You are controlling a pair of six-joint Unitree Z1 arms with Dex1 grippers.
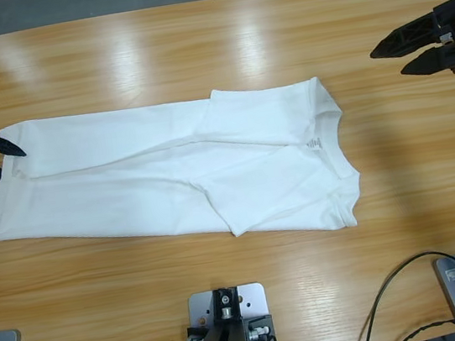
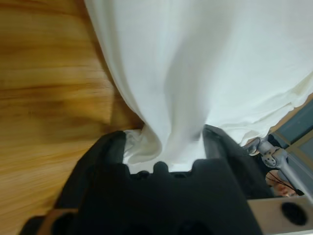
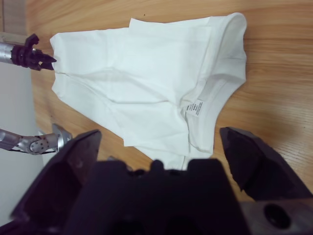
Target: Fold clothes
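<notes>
Gripping soft white T-shirt (image 1: 169, 174) hem, left claw (image 1: 0, 151), glossy table (image 1: 193, 48)

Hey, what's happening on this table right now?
Two robot arms are working on folding a white T-shirt that lies on the wooden table, its sides already folded in and the neck label facing up. The left gripper is at the shirt's hem end, and its wrist view shows white cloth bunched between its jaws. The right gripper hovers open over bare table beyond the collar end, not touching the shirt.
</notes>
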